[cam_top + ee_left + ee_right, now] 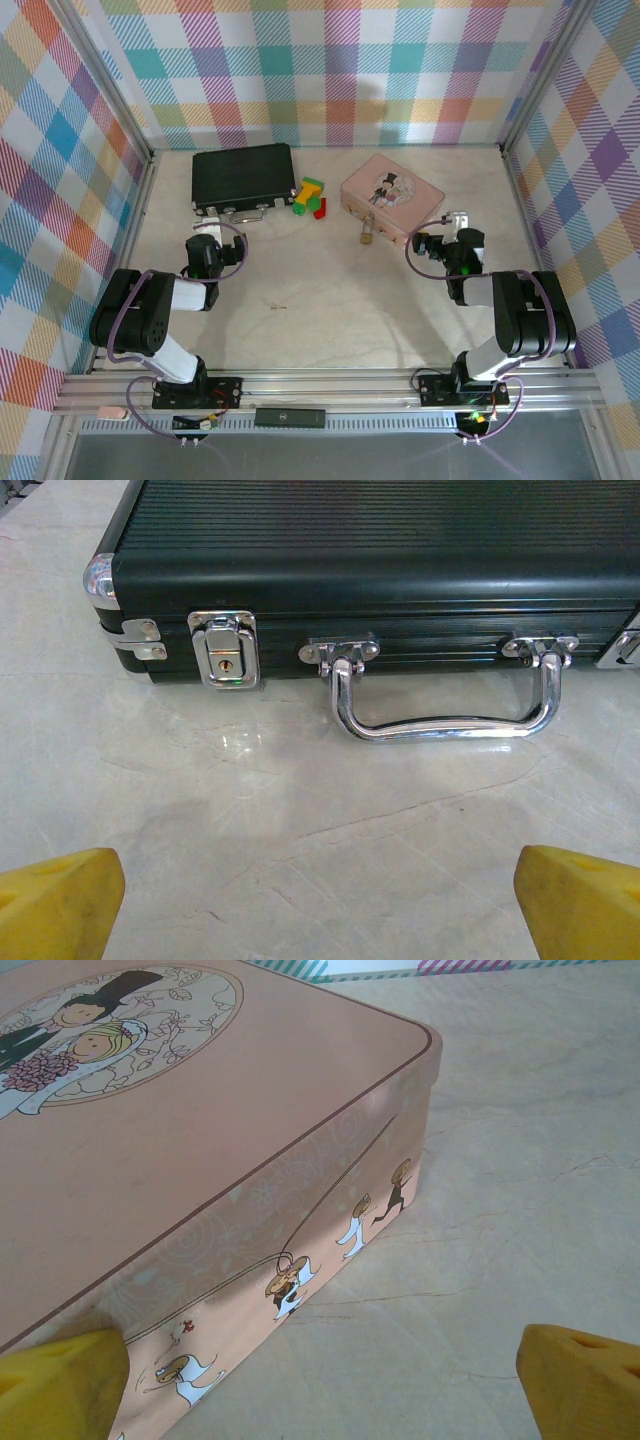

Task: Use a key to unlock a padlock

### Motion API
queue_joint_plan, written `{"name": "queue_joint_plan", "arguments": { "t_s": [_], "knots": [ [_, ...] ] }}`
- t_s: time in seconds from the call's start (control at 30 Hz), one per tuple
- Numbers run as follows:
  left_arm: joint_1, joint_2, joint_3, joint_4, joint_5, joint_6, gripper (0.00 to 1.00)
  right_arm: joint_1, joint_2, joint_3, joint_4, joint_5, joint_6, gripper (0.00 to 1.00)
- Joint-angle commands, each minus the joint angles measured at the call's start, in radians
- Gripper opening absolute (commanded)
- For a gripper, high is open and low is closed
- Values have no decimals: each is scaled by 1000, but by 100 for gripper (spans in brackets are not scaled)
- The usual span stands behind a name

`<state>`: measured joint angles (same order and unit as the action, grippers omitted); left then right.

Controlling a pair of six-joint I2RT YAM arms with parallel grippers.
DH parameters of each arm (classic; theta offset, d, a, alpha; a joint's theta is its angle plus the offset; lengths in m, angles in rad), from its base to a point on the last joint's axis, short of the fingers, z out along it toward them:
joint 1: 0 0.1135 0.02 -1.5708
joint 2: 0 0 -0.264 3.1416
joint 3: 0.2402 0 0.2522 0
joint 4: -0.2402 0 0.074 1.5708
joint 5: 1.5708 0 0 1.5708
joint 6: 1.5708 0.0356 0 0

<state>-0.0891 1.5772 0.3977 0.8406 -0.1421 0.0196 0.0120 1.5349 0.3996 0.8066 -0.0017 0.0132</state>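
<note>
Left tool (320, 910): spreading wide, facing black ribbed case (380, 550).
Right tool (320, 1395): spreading wide, hovering beside pink tin box (200, 1140).
Tiny brass padlock (367, 237): lying just beside tin's front.

Left gripper (320, 908) and right gripper (322, 1388), jaws wide apart.

Nothing legible anywhere from where I stand. The pink tin box (250, 1110) shows a cartoon bride and groom on its lid and small running figures along its side, with no lettering. The black case (380, 550) bears no brand. A dark plate (290, 417) on the front rail carries a mark too small to read.
</note>
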Motion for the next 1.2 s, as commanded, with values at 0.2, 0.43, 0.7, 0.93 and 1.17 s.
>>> {"name": "queue_joint_plan", "arguments": {
  "t_s": [0.2, 0.43, 0.7, 0.93, 1.17],
  "knots": [
    [11, -98, 100, -210, 1, 5, 100, -6, -197, 85, -286, 41, 30, 99],
    [11, -209, 339, -677, -58, -126, 100, -6, -316, 272, -776, 96, 294, 99],
    [9, -121, 615, -1014, 40, -496, 100, -6, -192, 455, -958, -86, 551, 99],
    [-10, -120, 585, -945, 204, -651, 100, -6, 9, 575, -916, -266, 599, 99],
    [-49, -170, 535, -967, 258, -645, 100, -6, 127, 605, -906, -281, 587, 95]
  ]
}}
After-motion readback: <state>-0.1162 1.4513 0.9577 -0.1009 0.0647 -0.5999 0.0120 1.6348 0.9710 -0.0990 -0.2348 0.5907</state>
